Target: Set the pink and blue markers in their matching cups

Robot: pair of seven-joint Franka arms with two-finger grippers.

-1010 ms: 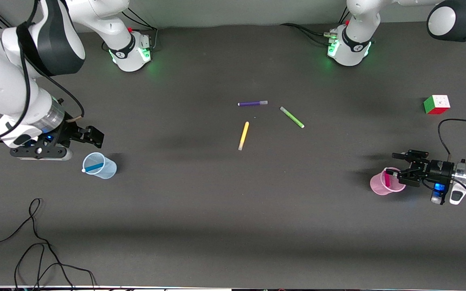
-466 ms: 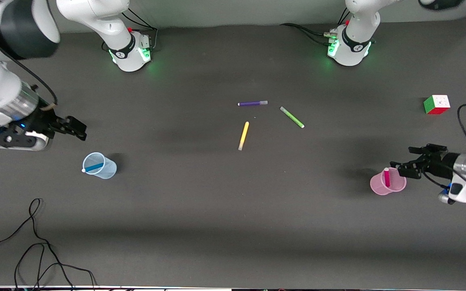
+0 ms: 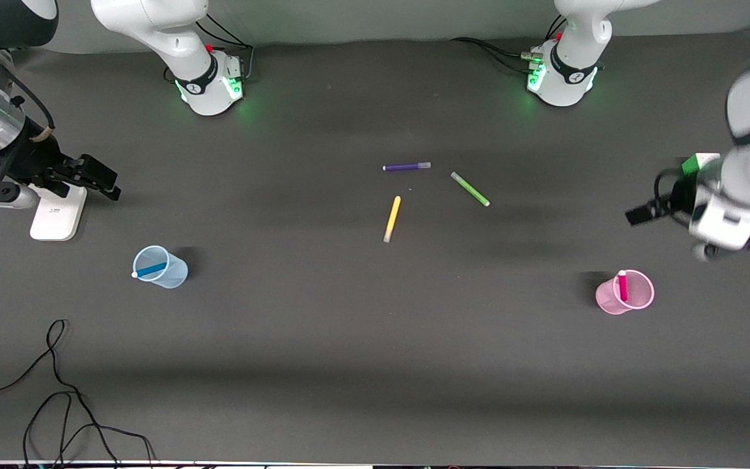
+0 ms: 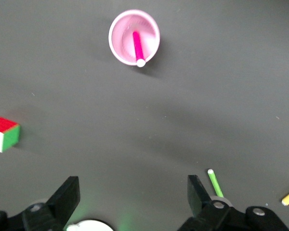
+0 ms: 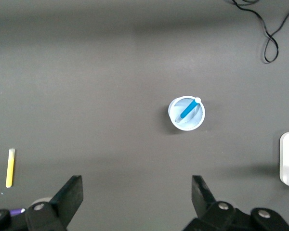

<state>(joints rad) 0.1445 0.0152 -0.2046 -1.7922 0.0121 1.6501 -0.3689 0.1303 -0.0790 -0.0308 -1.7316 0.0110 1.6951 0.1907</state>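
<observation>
Black cable (image 3: 56,391) loops on the table (image 3: 375,339) at the edge nearest the front camera, toward the right arm's end.

Pink cup (image 3: 624,293) stands upright toward the left arm's end, pink marker (image 3: 622,285) inside, leaning on the rim, pale end up. Blue cup (image 3: 159,267) a little farther from the camera, toward the right arm's end, blue marker (image 3: 149,270) inside, whitish tip propped on the rim. Both pairs look matched; task reads as done.

Mid-table, farther off: yellow marker (image 3: 392,219), then green marker (image 3: 470,189), then purple marker (image 3: 406,167), all lying flat and apart.

White flat block (image 3: 57,212) lies on the table under the right gripper (image 3: 98,177), which hangs high over the table there, jaws spread wide in its wrist view, nothing held. Left gripper (image 4: 132,197) hovers high near the Rubik's cube (image 4: 4,134), also wide open and empty.

Handling judgement: markers light, stiff, smooth, prone to roll; best pinched across the barrel mid-length. Cups thin, very light, easily tipped or crushed; a leaning marker loads the rim, so any regrasp should take the marker's exposed upper end, lifting straight out
</observation>
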